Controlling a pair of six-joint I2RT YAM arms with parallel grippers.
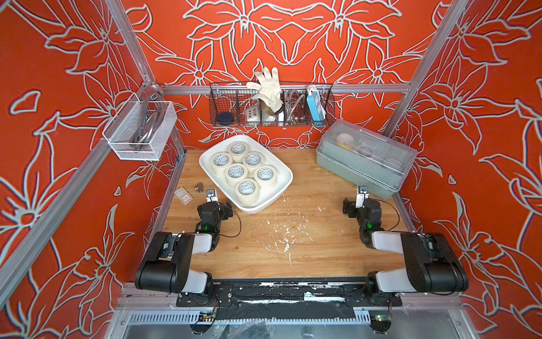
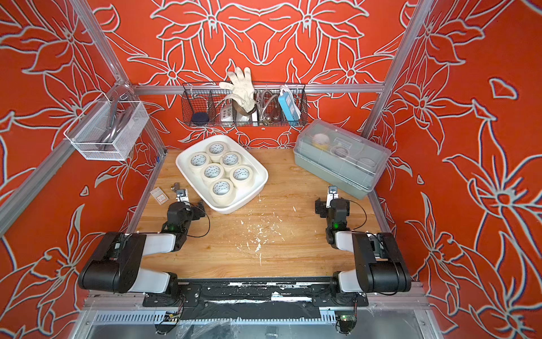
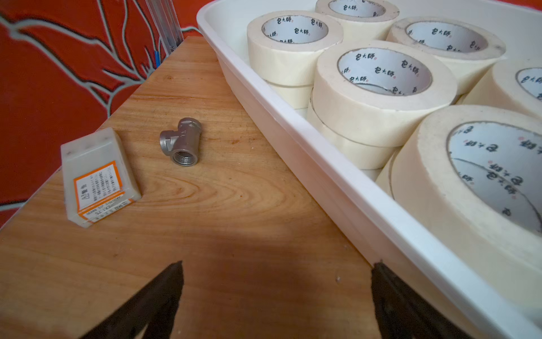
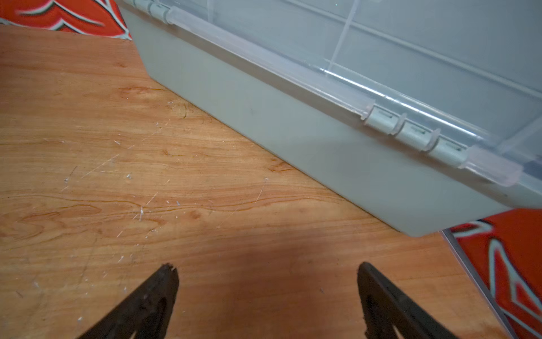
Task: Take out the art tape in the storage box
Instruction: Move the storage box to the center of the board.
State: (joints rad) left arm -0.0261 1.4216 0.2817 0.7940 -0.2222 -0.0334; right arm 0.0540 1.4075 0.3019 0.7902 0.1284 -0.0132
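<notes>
Wood surface: scratched, with white flecks on the near side of the storage box.

Grey-green box with clear domed lid: well apart from the storage box, on its right-arm side.

Storage box: open white tub, set askew on the surface.

Black wire basket: on the rail beyond the storage box.

Left arm: just beside the storage box's near corner. Jaws released and spread wide over bare wood, nothing between them, one tip close to the tub's outer wall.

Right arm: well to the right-arm side of the storage box. Jaws released, nothing between them.

Art tape: six cream stacks lying flat inside the storage box, packed close. The left wrist view shows them two rolls high.

Plastic case and steel tee fitting: on the surface on the storage box's left-arm side, lying apart, the tee nearer the box.
</notes>
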